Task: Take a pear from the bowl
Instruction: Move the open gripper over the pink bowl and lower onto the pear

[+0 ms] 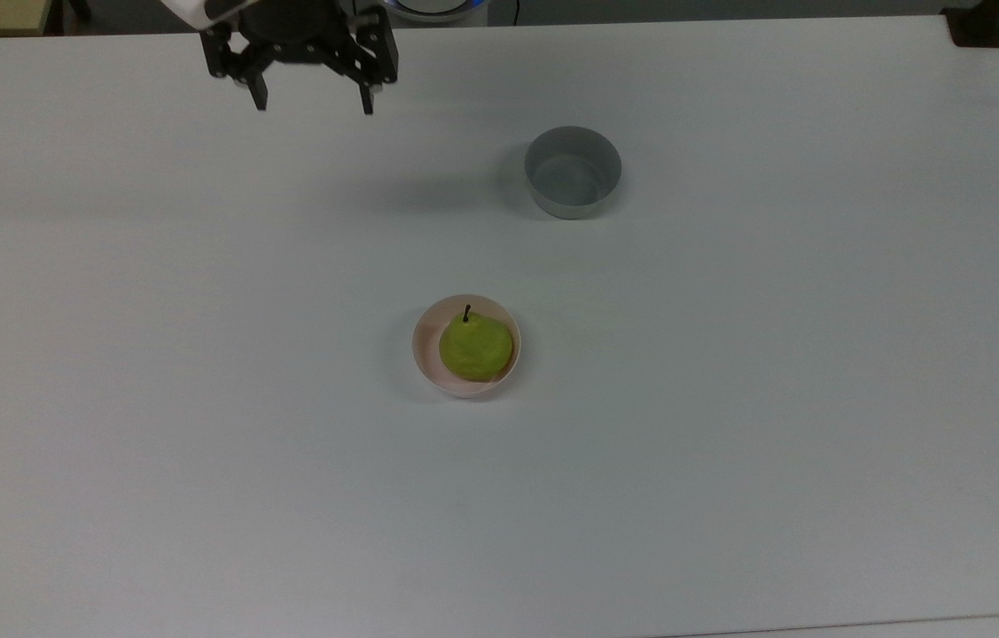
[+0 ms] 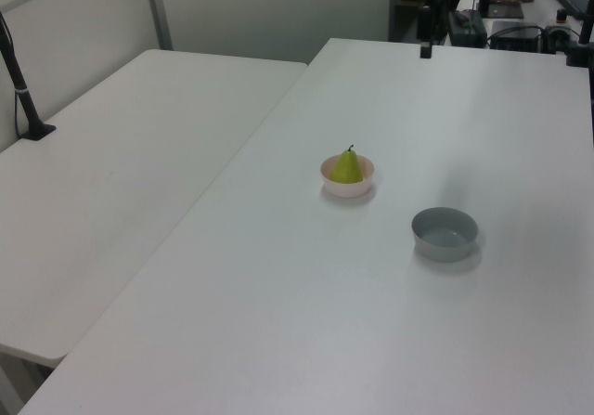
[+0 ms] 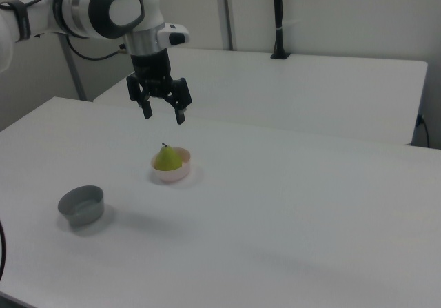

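Yellow-green rounded pear [image 1: 475, 346] in smooth pink bowl [image 1: 424, 354].

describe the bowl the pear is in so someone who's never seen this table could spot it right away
Start with the big white table; two small bowls stand on it, apart from each other. The bowl you want sits near the middle of the table, in the top view lower and further left than the grey bowl. It is pale pink with a thin rim and holds a yellow-green pear, while the grey one is empty.
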Controlling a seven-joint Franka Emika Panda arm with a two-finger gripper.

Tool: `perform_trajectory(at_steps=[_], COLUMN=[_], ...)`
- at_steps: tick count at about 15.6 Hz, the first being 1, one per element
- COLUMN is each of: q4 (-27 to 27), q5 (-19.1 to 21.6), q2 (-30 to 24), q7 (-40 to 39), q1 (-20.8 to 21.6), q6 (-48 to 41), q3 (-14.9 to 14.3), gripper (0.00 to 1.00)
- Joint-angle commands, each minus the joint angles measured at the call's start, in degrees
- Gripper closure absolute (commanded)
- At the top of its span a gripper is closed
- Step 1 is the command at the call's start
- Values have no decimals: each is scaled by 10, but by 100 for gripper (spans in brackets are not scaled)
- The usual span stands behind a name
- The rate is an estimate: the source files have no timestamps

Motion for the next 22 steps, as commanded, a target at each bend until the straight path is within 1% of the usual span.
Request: perform_trajectory(at_steps=[1,3,5,7,10,14,16,22], q4=[38,42,43,43,38,38,37,38], q5=[6,7,16,18,18,12,9,-3], q2=[51,70,101,119,132,174,195,249], q7=[16,52,107,113,100,90,88,80], q1=[62,83,102,110,112,113,123,128], q6=[30,75,160,193,194,209,218,220], q3=[-27,-32,-32,-32,-32,-29,-28,-24], gripper=[0,0,0,0,0,0,0,0])
